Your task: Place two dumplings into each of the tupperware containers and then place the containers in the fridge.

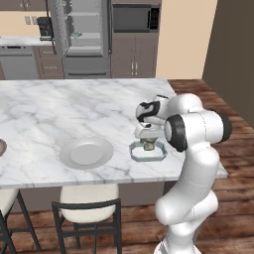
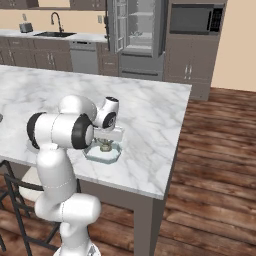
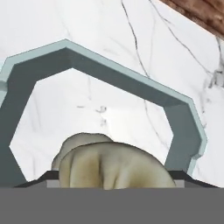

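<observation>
A pale-blue tupperware container (image 1: 148, 155) (image 2: 103, 156) sits near the marble island's right front edge. My gripper (image 1: 148, 143) (image 2: 105, 144) (image 3: 113, 178) hangs straight down into it, shut on a tan dumpling (image 1: 148, 146) (image 2: 105, 147) (image 3: 116, 164) held just above the tray floor. In the hand view the container rim (image 3: 109, 70) arcs around the dumpling, and a second rounded lump (image 3: 76, 142) peeks from behind it; whether that is another dumpling I cannot tell. The fridge (image 1: 84, 34) (image 2: 137, 30) stands open beyond the island. The other container is on a shelf in the fridge.
A round white-grey plate (image 1: 87, 153) lies left of the container on the island (image 1: 74, 109). A stool (image 1: 87, 208) stands under the front edge. A microwave cabinet (image 1: 135, 17) is right of the fridge, a sink counter (image 2: 55, 34) to its left.
</observation>
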Tool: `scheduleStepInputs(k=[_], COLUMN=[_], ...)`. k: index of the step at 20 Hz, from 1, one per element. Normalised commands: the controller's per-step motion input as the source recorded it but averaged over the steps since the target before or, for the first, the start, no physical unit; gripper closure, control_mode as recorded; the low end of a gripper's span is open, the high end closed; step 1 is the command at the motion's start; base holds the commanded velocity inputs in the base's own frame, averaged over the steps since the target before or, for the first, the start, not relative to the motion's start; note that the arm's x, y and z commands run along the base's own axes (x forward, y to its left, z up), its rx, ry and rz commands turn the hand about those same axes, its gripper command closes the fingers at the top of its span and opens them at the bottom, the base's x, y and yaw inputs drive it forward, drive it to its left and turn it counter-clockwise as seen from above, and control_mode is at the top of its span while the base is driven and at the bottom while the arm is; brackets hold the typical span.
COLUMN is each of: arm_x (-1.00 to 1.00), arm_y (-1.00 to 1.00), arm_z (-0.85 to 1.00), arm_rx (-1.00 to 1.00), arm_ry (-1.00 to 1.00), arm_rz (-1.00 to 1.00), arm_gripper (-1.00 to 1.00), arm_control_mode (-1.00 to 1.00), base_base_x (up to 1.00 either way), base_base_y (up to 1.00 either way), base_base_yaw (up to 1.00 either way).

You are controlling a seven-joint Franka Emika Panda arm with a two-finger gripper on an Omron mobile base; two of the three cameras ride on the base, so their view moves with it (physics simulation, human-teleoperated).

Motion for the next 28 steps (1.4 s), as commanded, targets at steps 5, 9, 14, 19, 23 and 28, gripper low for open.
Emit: scheduleStepInputs(k=[5, 9, 14, 19, 23, 28], arm_x=[-0.04, -0.39, -0.44, 0.33, 0.58, 0.05], arm_y=[0.1, -0.19, -0.2, 0.13, 0.25, 0.08], arm_z=[-0.06, 0.04, 0.2, -0.26, -0.25, 0.0], arm_rx=[-0.05, 0.0, 0.0, -0.08, -0.12, -0.08], arm_ry=[0.05, 0.0, 0.0, 0.02, 0.05, 0.01], arm_rz=[0.0, 0.0, 0.0, 0.0, 0.0, 0.0], arm_gripper=[1.0, 1.0, 1.0, 1.0, 1.0, -1.0], arm_control_mode=[-1.0, -1.0, -1.0, -1.0, -1.0, -1.0], base_base_x=[0.0, 0.0, 0.0, 0.0, 0.0, 0.0], base_base_y=[0.0, 0.0, 0.0, 0.0, 0.0, 0.0], base_base_yaw=[0.0, 0.0, 0.0, 0.0, 0.0, 0.0])
